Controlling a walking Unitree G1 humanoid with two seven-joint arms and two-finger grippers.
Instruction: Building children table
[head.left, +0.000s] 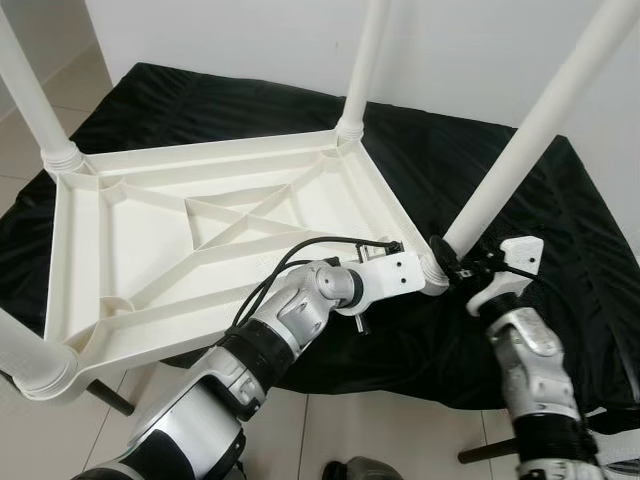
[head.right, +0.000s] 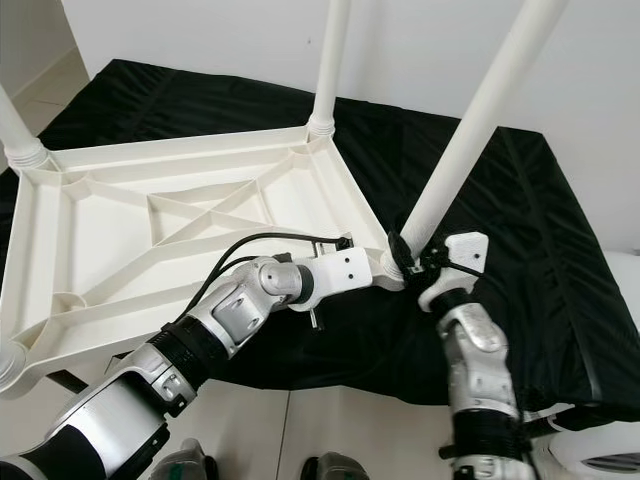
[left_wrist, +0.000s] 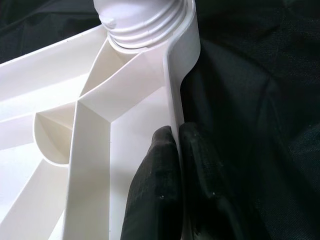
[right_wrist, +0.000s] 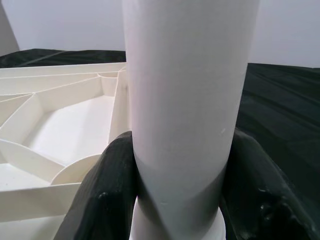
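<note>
A white plastic children's table (head.left: 150, 240) lies upside down on a black cloth, with its legs pointing up. My left gripper (left_wrist: 177, 132) is shut on the tabletop's thin side rim (left_wrist: 182, 60), one finger inside and one outside, just short of the near right corner socket. From the head, this gripper (head.left: 400, 250) sits at that corner. My right gripper (right_wrist: 182, 150) is shut around the base of the near right leg (right_wrist: 185, 75), a finger on each side just above the socket. That leg (head.left: 520, 150) leans up and to the right from the corner, where the right gripper (head.left: 448, 262) holds it.
Three other white legs stand in their sockets: far (head.left: 365, 60), left (head.left: 30, 90) and near left (head.left: 20, 355). The black cloth (head.left: 480, 120) covers a low platform against a white wall. Dark rods (head.left: 110, 398) (head.left: 480, 452) stick out over the tiled floor near me.
</note>
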